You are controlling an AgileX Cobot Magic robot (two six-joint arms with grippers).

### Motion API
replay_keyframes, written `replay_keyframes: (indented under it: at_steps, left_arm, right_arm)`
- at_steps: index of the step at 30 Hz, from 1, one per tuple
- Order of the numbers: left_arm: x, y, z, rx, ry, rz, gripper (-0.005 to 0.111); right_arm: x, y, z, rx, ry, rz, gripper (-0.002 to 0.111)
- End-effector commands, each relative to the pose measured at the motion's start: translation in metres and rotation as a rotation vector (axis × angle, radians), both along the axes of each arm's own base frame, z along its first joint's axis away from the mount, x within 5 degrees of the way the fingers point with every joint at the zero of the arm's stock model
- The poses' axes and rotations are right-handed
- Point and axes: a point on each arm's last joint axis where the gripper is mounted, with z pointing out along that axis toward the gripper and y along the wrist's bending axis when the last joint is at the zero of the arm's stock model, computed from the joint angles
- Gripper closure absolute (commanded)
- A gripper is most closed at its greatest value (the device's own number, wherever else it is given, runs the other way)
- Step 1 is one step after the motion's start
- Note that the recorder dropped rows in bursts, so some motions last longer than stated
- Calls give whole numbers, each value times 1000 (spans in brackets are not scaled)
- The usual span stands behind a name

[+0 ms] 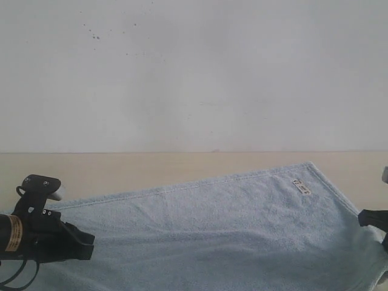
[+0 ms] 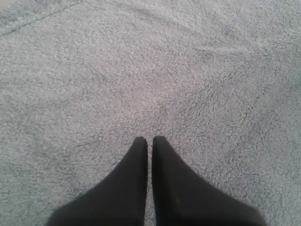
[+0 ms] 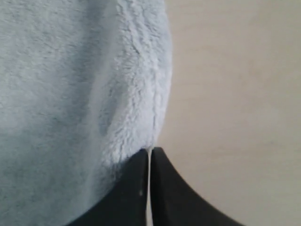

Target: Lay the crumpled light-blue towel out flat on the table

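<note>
The towel (image 1: 212, 224) lies almost flat on the tabletop (image 1: 121, 170), with only faint ripples to smooth, while the left hand (image 2: 149, 139) and right hand (image 3: 150, 150) each have their jaws together.

Both low, left tool (image 2: 149, 140) and right tool (image 3: 150, 150), jaws tight together.

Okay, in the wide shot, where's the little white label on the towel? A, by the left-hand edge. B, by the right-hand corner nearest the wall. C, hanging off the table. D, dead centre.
B: the label lies on the towel just inside its corner toward the wall, on the right of the exterior view.
</note>
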Motion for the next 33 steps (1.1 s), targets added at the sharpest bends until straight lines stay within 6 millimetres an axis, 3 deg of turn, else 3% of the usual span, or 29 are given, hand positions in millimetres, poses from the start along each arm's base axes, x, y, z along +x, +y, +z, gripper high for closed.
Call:
replay_keyframes:
  at_steps: [1, 16, 24, 33]
  left_arm:
    - [0, 1, 1, -4, -10, 6, 103]
    - [0, 1, -1, -4, -4, 6, 103]
    - [0, 0, -1, -5, -5, 5, 103]
    - [0, 0, -1, -8, -3, 8, 103]
  right_arm:
    - [2, 8, 6, 74, -53, 30, 107]
    - [7, 25, 14, 211, -141, 133, 107]
    - [8, 52, 0, 180, -109, 245, 107]
    - [0, 27, -11, -93, 46, 145, 107]
